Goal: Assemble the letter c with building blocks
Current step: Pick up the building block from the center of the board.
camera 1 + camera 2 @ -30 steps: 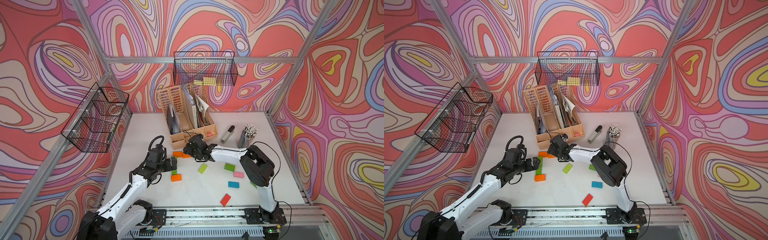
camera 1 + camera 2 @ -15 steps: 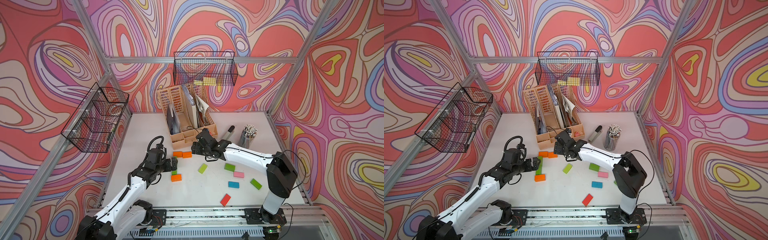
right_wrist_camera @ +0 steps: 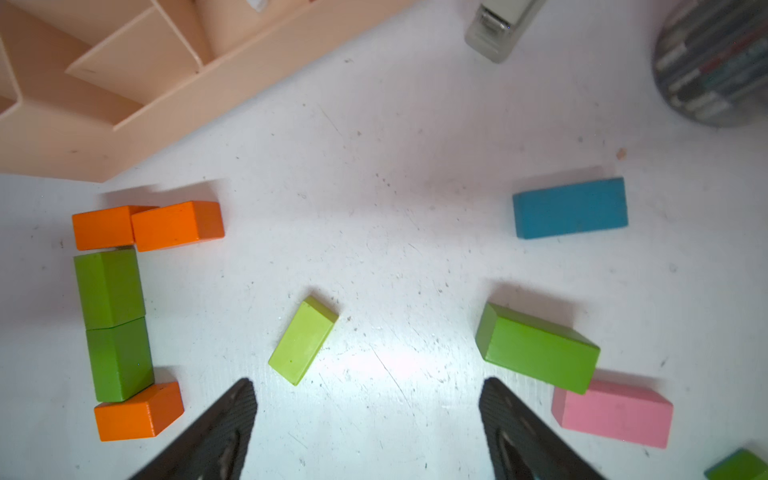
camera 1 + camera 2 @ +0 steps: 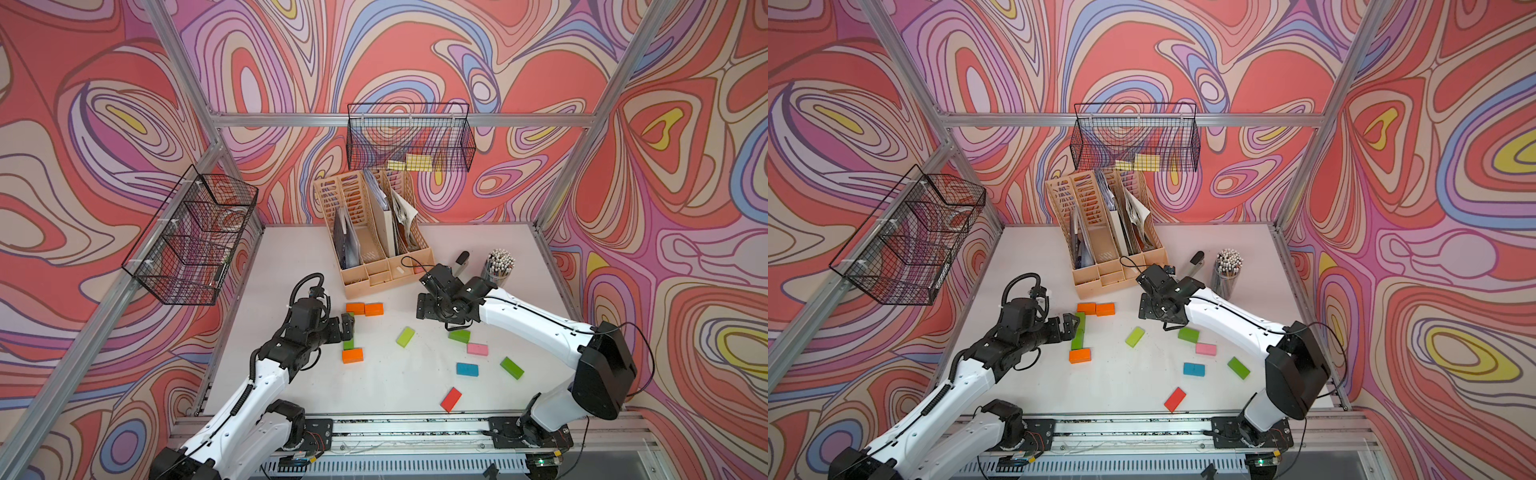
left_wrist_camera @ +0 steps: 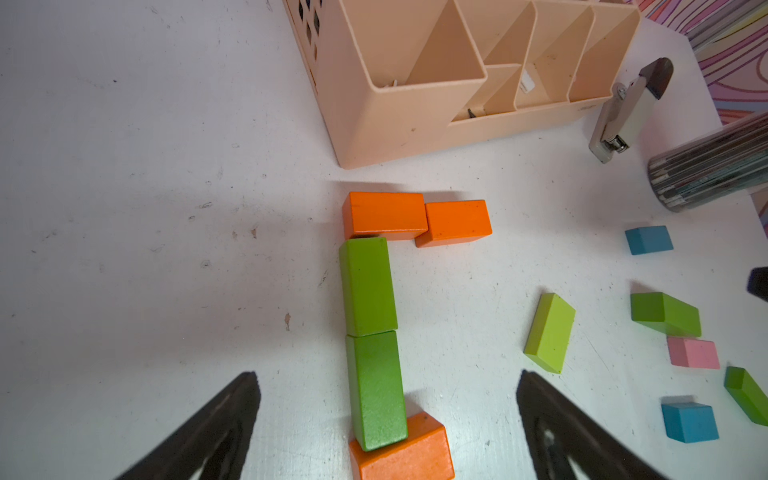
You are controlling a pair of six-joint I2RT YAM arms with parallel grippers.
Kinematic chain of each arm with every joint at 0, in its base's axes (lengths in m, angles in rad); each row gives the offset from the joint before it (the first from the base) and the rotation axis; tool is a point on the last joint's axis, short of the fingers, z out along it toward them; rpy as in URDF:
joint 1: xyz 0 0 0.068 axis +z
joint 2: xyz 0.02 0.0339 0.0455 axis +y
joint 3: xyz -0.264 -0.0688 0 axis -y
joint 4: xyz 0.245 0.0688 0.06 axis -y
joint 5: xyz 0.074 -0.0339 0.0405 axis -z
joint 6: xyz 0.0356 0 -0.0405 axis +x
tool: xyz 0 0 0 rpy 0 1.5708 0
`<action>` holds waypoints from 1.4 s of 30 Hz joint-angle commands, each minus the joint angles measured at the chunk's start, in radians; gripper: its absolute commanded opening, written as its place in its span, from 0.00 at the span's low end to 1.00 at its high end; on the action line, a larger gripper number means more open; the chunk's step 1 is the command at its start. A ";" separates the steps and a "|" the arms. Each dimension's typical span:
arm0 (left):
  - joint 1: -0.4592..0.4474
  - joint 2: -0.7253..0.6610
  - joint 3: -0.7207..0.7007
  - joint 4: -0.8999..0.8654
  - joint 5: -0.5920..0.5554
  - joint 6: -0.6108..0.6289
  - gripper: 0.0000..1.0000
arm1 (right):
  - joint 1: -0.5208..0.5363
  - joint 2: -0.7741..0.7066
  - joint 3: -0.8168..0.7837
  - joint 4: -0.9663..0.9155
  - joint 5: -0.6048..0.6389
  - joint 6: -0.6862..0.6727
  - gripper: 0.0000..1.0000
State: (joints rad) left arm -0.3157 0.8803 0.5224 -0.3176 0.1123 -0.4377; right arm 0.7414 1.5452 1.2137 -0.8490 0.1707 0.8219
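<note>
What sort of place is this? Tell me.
Probably a robot test cell dressed as an office desk: metal frame, file organiser, stapler and pencil cup.

- A beige file organiser holding papers stands at the back of the white tabletop.
- A stapler lies near it, beside a clear pencil cup.
- A back-wall wire basket holds yellow sticky-note pads.
- A side-wall wire basket hangs apart.

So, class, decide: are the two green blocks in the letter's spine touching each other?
Touching. The left wrist view shows the green block beside the orange pair and the other green block butted end to end, with no gap at the seam.
</note>
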 commanded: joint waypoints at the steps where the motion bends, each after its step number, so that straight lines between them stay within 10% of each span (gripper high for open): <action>1: -0.004 0.011 -0.032 -0.016 0.015 0.009 1.00 | -0.016 -0.035 -0.052 -0.086 0.010 0.077 0.93; 42: -0.005 0.187 -0.018 0.048 0.040 0.020 0.99 | -0.255 0.039 -0.242 0.100 -0.114 -0.052 0.86</action>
State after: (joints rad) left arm -0.3157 1.0622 0.4973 -0.2867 0.1642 -0.4297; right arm 0.4953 1.5658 0.9771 -0.7620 0.0608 0.7933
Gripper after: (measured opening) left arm 0.995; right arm 0.859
